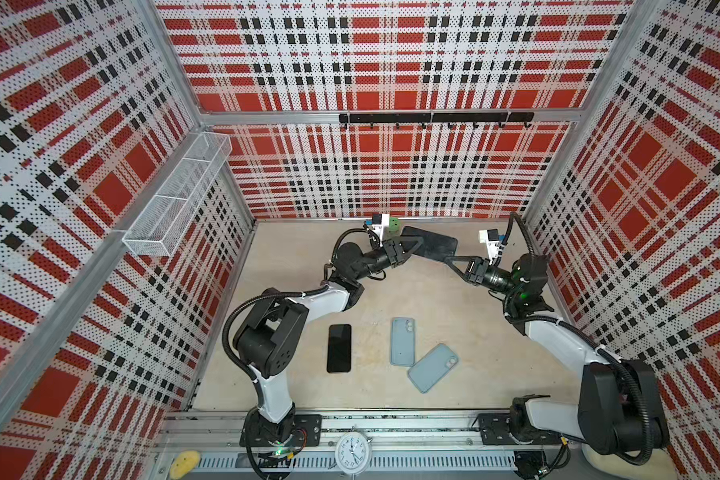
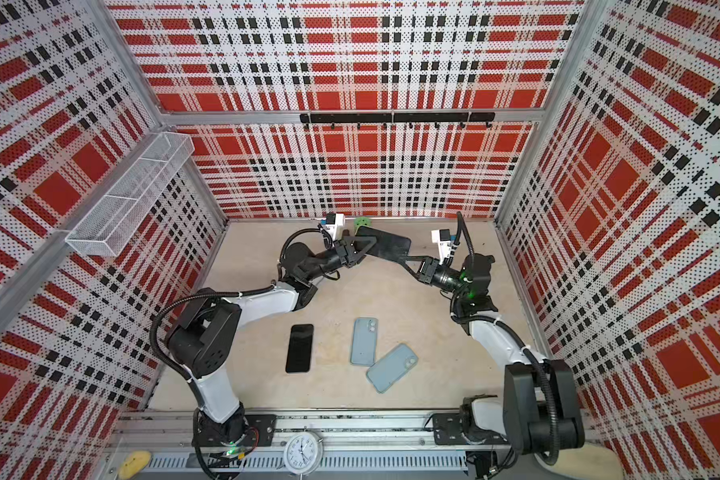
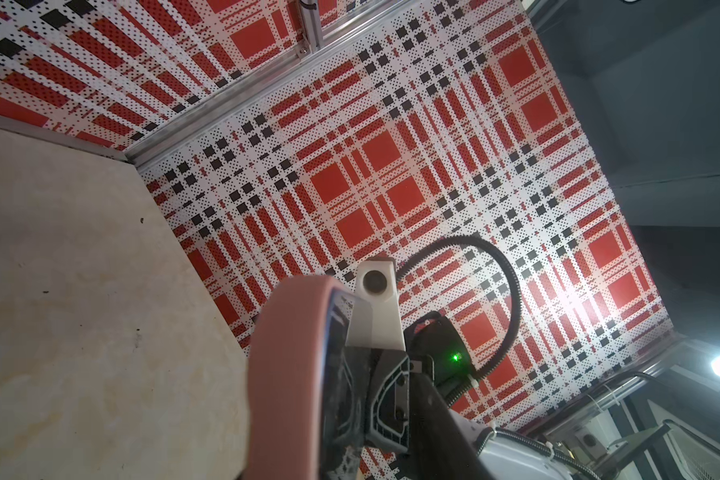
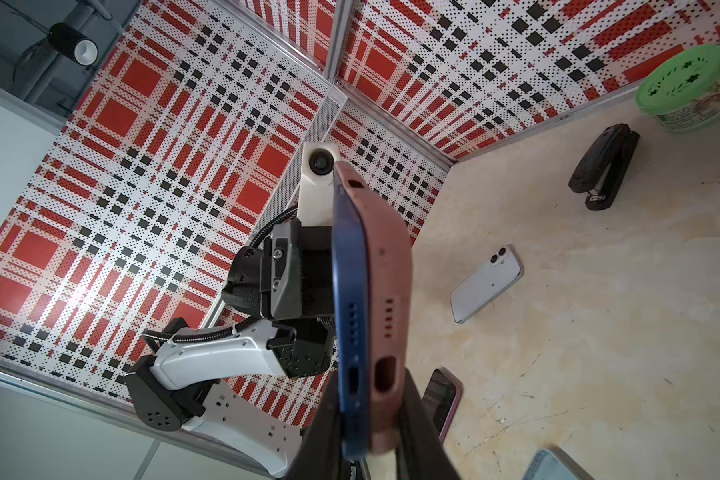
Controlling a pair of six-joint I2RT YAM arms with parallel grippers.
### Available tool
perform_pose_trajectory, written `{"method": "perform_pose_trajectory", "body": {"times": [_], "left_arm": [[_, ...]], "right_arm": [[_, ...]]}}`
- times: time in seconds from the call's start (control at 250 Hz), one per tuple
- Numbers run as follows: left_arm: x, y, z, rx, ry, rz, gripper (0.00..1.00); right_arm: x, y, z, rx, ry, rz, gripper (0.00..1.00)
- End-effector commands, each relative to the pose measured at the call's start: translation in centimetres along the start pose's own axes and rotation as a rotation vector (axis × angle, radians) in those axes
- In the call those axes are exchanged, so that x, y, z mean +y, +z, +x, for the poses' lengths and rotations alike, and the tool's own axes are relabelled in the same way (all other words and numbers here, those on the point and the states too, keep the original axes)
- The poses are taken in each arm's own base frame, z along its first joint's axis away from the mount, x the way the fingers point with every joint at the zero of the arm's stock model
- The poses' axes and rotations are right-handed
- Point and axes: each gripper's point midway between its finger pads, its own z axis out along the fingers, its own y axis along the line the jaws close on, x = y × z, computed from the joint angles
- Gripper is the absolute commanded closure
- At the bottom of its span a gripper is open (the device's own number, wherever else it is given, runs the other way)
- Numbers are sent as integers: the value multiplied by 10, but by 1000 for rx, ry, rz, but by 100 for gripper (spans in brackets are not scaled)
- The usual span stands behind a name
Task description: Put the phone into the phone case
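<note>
A blue phone (image 4: 350, 291) lies against the open side of a pink phone case (image 4: 385, 270), and its whole edge shows beside the case's rim. The pair hangs in the air at the back of the table, dark screen up in both top views (image 1: 431, 245) (image 2: 385, 245). My right gripper (image 4: 371, 419) is shut on the port end of phone and case together. My left gripper (image 1: 414, 244) straddles the opposite end, open. In the left wrist view wall pattern shows between one of its fingers and the screen, beside the case (image 3: 287, 374).
On the table (image 1: 454, 316) in front lie a black phone (image 1: 339, 348) and two light blue cases (image 1: 403, 341) (image 1: 433, 368). A green tub (image 4: 686, 87) and a black stapler (image 4: 603, 166) stand near the back wall. A wire basket (image 1: 175, 199) hangs on the left wall.
</note>
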Motion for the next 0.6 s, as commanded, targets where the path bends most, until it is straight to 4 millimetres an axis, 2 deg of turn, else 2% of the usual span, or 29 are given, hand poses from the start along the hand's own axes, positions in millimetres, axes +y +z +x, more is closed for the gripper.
{"method": "perform_pose_trajectory", "body": {"times": [0.0,0.088,0.204,0.432,0.596], "left_arm": [[-62,10,-6,-30,111,162,66],[-61,12,-11,-47,110,160,74],[-60,14,-14,-52,102,161,78],[-60,13,-14,-18,99,172,82],[-55,6,-17,-7,99,160,82]], "right_arm": [[-2,5,0,-55,-3,12,99],[-1,11,7,-36,3,-5,98],[1,13,11,-24,17,-34,92],[18,13,10,22,-4,-104,63],[26,6,0,21,-9,-119,60]]}}
